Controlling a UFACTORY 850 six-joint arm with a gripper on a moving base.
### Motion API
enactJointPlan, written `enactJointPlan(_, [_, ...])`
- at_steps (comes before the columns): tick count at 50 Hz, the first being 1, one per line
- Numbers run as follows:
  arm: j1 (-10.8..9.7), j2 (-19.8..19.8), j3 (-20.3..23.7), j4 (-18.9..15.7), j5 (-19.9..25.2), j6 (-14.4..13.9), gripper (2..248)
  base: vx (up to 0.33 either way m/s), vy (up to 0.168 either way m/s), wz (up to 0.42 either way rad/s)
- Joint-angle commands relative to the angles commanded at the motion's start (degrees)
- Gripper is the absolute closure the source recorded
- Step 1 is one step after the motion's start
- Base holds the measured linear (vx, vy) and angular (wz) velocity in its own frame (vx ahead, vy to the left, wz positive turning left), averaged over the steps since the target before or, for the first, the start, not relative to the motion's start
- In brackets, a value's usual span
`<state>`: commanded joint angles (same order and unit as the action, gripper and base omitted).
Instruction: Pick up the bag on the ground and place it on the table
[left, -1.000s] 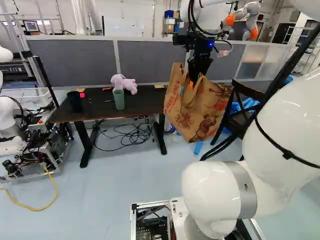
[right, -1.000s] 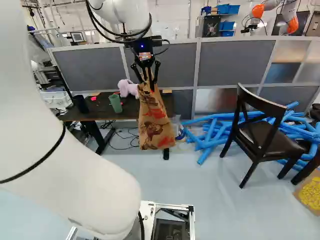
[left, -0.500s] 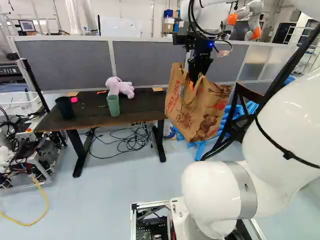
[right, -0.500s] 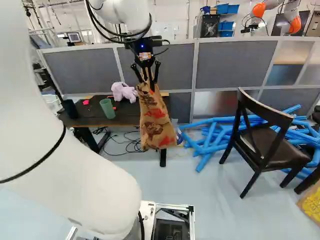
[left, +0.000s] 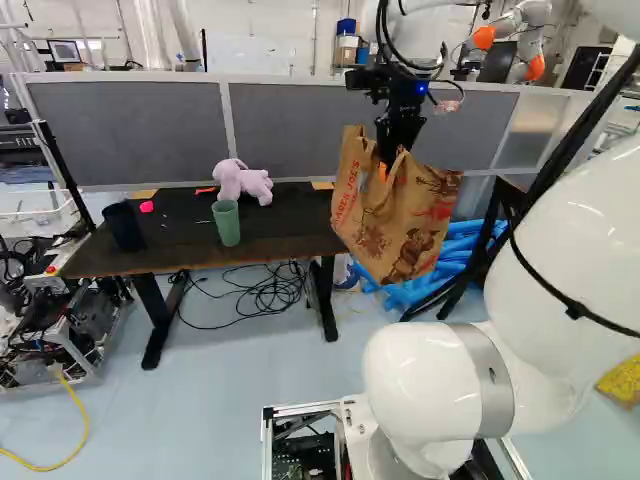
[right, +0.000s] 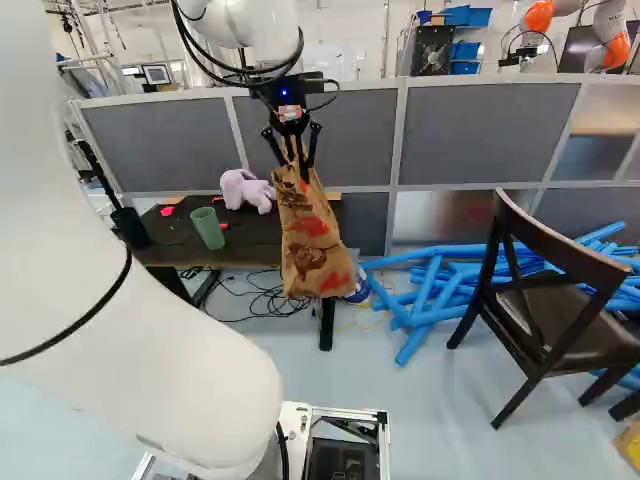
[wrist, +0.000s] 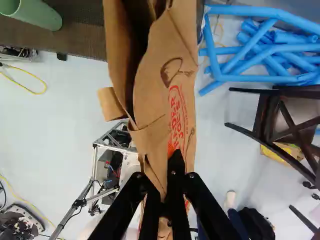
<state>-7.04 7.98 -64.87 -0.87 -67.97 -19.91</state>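
High above the floor, my gripper (right: 292, 150) holds the brown paper bag (right: 308, 240) by its top edge; the bag hangs down, slightly tilted in the left base view. In the wrist view the gripper (wrist: 170, 195) has its fingers together on the paper of the bag (wrist: 160, 95), whose opening gapes ahead of them. The dark table (left: 270, 236) stands beyond and to the left of the bag in the left base view. On it are a green cup (left: 227, 222), a dark cup (left: 124, 228) and a pink plush toy (left: 242, 181).
Blue foam tubes (right: 425, 300) lie on the floor beside a dark chair (right: 550, 300). Black cables (left: 265, 295) lie under the table, and a grey partition (left: 290, 130) runs behind it. Another robot (left: 515, 35) stands beyond. At the left is a wheeled frame with equipment (left: 60, 330).
The base has moved, bringing the table and chair nearer and shifting the scene. The arm keeps its pose, and the bag stays in the gripper.
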Motion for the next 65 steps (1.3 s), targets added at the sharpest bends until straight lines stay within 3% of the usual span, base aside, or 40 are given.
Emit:
enactJointPlan(38, [0.0, 0.0, 0.0, 0.0, 0.0, 0.0, 229, 0.186, 0.04, 0.173])
enactJointPlan(65, [0.13, -1.2, -1.09, 0.0, 0.0, 0.0, 229, 0.094, 0.002, 0.007])
